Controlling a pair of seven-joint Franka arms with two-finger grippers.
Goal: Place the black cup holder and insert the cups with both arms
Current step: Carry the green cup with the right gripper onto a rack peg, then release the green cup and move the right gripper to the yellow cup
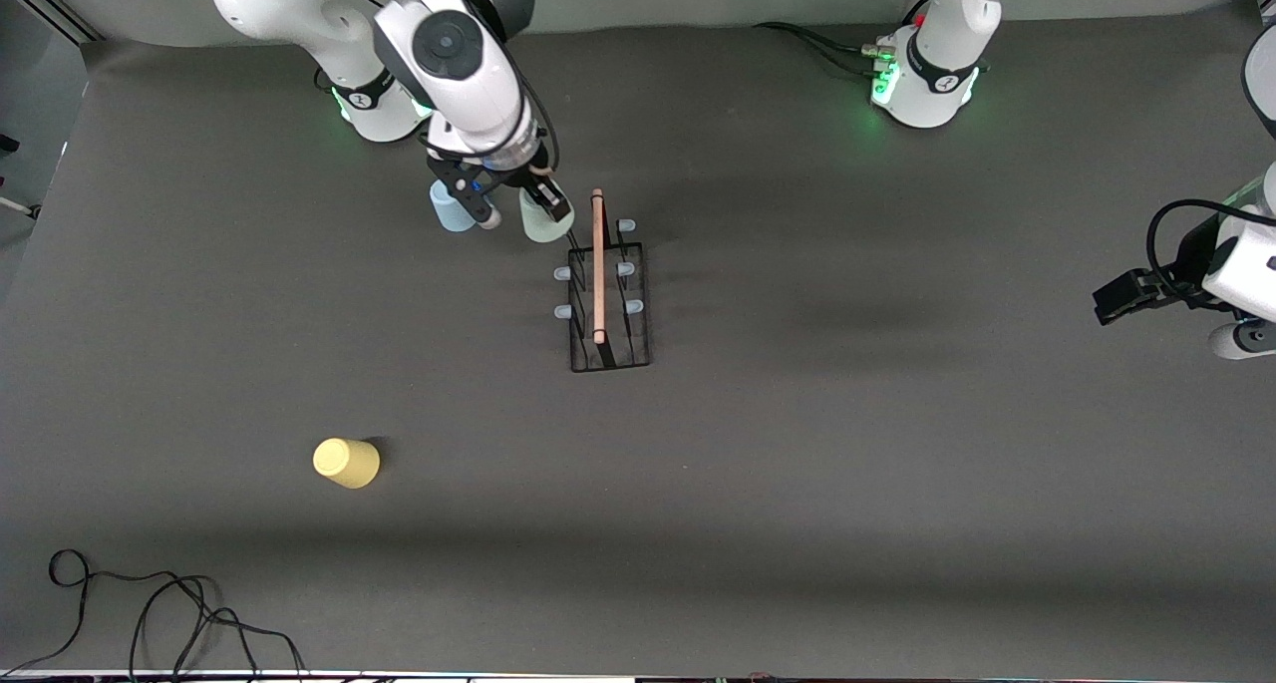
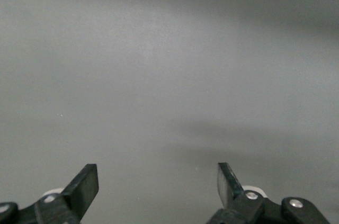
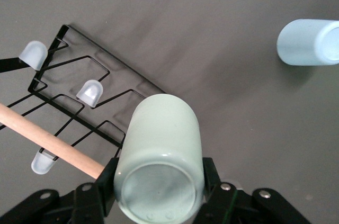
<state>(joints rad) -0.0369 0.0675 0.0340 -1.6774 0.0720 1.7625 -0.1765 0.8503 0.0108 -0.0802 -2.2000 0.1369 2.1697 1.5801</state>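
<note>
You see the black wire cup holder (image 1: 609, 299), with its rectangular base, light wooden rod handle (image 1: 598, 266) and pale translucent peg tips (image 3: 89, 92), standing upright on the dark grey table (image 1: 847, 444) near the middle, toward the robots' bases.

The right gripper (image 1: 510, 202) hangs just beside the rack's end nearest the bases. Its jaws are clamped on the pale grey-green tapered plastic cup (image 3: 159, 163); in the right wrist view a finger (image 3: 107, 179) presses each side of the cup, whose closed bottom faces the camera. The cup sits beside the end of the wooden handle.

The light blue plastic cup (image 1: 452, 207) rests on the table beside the right gripper, toward the right arm's end. The yellow plastic cup (image 1: 346, 462) lies on the table well apart from the rack, nearer to the front camera.

The left gripper (image 2: 158, 187) waits over bare table at the left arm's end, its jaws apart and holding nothing.
</note>
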